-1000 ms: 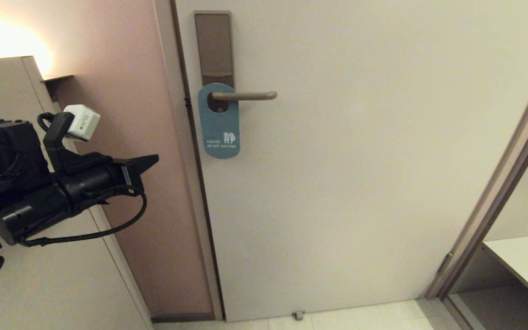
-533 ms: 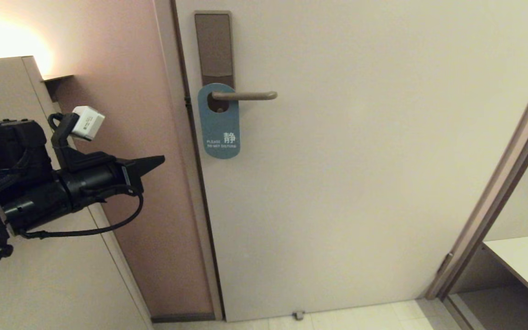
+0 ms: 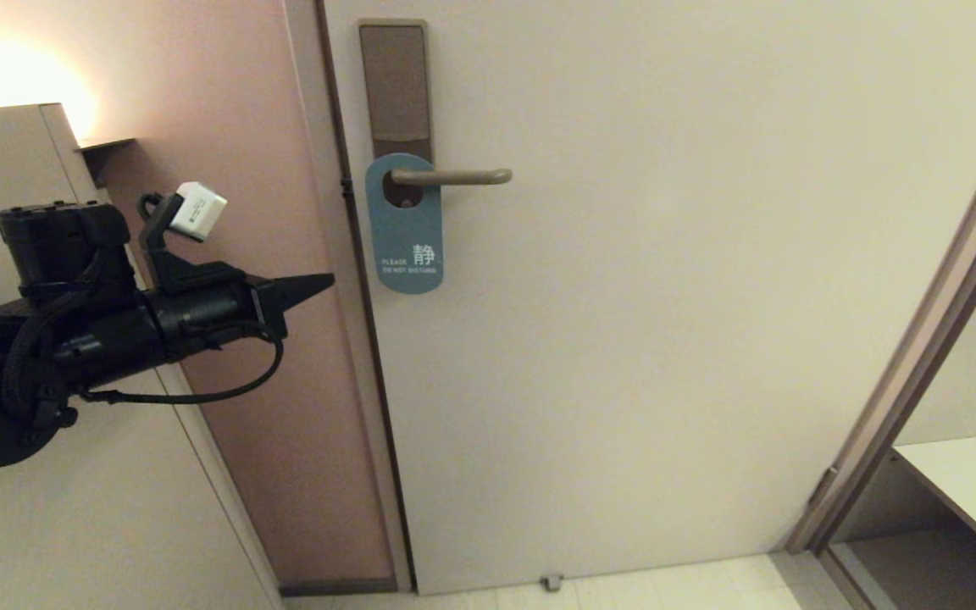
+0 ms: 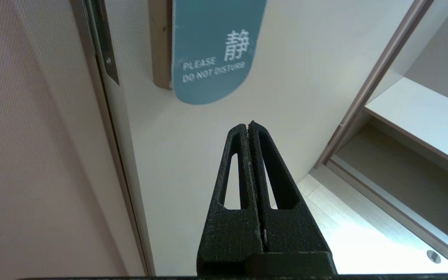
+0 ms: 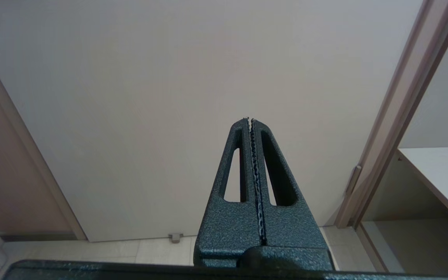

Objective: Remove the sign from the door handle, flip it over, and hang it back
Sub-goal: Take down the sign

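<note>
The sign (image 3: pixel 404 224) hangs on the door handle (image 3: pixel 452 176), teal "PLEASE DO NOT DISTURB" side facing out. Its lower end also shows in the left wrist view (image 4: pixel 212 50). My left gripper (image 3: pixel 329 280) is shut and empty, to the left of the sign and level with its lower end, a short way off. In the left wrist view the left gripper (image 4: pixel 248 125) points just below the sign's rounded bottom edge. My right gripper (image 5: pixel 249 120) is shut and empty, facing the bare lower door; it is out of the head view.
The handle sits on a tall brown backplate (image 3: pixel 396 85) on the pale door (image 3: pixel 666 296). A pink wall (image 3: pixel 225 169) and door frame lie left. A doorway frame (image 3: pixel 920 364) and a white shelf (image 3: pixel 971 474) stand right. A door stop (image 3: pixel 551 582) sits on the floor.
My left arm has moved right and slightly up, bringing the shut gripper closer to the sign. The sign and handle have not moved.
</note>
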Available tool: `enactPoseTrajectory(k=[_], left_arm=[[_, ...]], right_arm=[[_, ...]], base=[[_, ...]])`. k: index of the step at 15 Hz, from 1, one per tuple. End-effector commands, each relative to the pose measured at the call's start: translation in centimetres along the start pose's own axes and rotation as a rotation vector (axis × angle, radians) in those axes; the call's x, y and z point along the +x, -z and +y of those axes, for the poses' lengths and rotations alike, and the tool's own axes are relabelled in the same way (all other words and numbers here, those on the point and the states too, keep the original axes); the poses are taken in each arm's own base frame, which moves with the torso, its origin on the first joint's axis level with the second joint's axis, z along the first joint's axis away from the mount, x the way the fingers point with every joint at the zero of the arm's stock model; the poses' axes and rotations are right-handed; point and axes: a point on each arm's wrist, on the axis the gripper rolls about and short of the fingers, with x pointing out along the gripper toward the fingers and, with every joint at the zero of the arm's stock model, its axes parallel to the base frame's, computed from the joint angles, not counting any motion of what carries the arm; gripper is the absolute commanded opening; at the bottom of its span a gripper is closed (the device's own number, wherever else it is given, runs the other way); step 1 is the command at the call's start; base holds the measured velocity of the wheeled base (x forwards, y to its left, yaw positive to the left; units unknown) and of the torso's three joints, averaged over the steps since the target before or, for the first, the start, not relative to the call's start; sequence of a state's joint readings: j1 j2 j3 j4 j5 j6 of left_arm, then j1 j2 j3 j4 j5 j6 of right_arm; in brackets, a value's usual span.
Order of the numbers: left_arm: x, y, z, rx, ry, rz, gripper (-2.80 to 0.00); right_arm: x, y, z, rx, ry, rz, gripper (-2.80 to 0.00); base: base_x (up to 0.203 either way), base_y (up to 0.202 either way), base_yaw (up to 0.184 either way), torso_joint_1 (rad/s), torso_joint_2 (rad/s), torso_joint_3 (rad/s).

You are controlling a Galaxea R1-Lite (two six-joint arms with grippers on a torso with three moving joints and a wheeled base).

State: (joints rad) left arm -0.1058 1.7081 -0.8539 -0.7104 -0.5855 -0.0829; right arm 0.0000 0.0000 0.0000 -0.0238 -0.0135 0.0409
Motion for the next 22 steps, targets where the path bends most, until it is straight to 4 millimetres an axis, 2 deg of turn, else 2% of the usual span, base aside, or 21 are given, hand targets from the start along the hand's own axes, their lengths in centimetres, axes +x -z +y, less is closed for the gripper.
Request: enactPoseTrajectory(k=[1, 5, 9, 15, 22], left_arm=[[1.0, 0.5, 1.0, -0.010, 0.003, 0.013, -2.80], [2.4, 1.2, 3.1, -0.032, -0.016, 0.030, -2.80], [4.1, 0.9, 4.3, -0.043, 0.031, 0.019, -2.80], [4.7, 0.9, 4.5, -0.056, 0.147, 0.026, -2.80], [6.1, 0.7, 5.4, -0.050, 0.155, 0.018, -2.80]], right_arm=[[0.0, 0.0, 0.0, 0.000, 0.000, -0.001, -2.80], [0.0, 0.0, 0.0, 0.000, 0.000, -0.001, -2.80], [0.0, 0.0, 0.0, 0.001, 0.000, -0.001, -2.80], [0.0, 0.0, 0.0, 0.000, 0.000, -0.001, -2.80], [0.0, 0.0, 0.0, 0.000, 0.000, -0.001, -2.80]], base=[[0.000, 0.000, 0.000, 0.000, 0.00, 0.000], [0.000, 0.000, 0.000, 0.000, 0.00, 0.000], [0.000, 0.000, 0.000, 0.000, 0.00, 0.000], [0.000, 0.000, 0.000, 0.000, 0.00, 0.000], [0.000, 0.000, 0.000, 0.000, 0.00, 0.000]])
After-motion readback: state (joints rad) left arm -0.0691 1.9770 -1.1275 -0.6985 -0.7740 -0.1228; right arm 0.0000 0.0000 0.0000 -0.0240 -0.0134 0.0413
